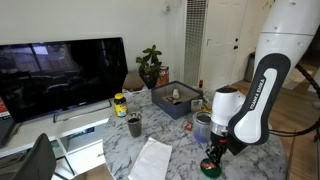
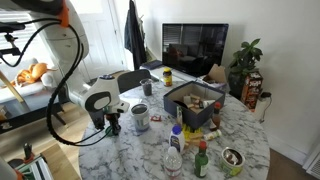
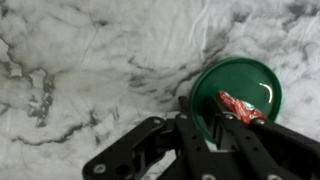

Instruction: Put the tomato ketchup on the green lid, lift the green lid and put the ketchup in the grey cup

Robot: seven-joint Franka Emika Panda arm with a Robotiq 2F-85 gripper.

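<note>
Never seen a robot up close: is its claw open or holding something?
The gripper is closing on the rim of the green lid, which carries the tomato ketchup.

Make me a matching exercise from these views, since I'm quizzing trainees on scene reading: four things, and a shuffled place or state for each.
Things:
1 tomato ketchup
2 green lid
3 grey cup
4 television

Places or states:
A upright beside the arm
B screen dark
C lying on the lid
D at the fingertips of the gripper

Pairs: 1-C, 2-D, 3-A, 4-B.
</note>
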